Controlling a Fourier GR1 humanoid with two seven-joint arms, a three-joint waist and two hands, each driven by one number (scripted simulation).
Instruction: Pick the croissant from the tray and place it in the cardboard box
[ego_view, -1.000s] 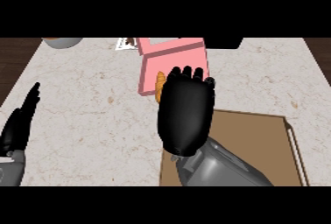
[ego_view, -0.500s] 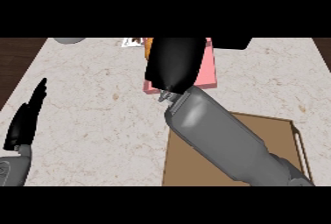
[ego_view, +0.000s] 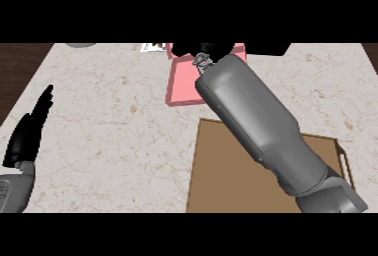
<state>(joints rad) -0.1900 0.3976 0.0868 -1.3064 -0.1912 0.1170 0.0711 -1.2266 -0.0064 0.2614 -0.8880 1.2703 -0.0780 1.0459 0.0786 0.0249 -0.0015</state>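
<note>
The right hand (ego_view: 207, 48) is stretched over the pink cardboard box, its fingers and the croissant hidden from me, so the placing looks unfinished, and the left hand (ego_view: 28, 132) rests straight-fingered.

One pink cardboard box, one brown tray (ego_view: 229, 175), two robot hands (ego_view: 29, 132).

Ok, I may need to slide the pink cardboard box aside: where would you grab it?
Probably the pink cardboard box's near-left edge, coming in from the left: that long straight edge lies bare, while the right forearm covers its right side.
</note>
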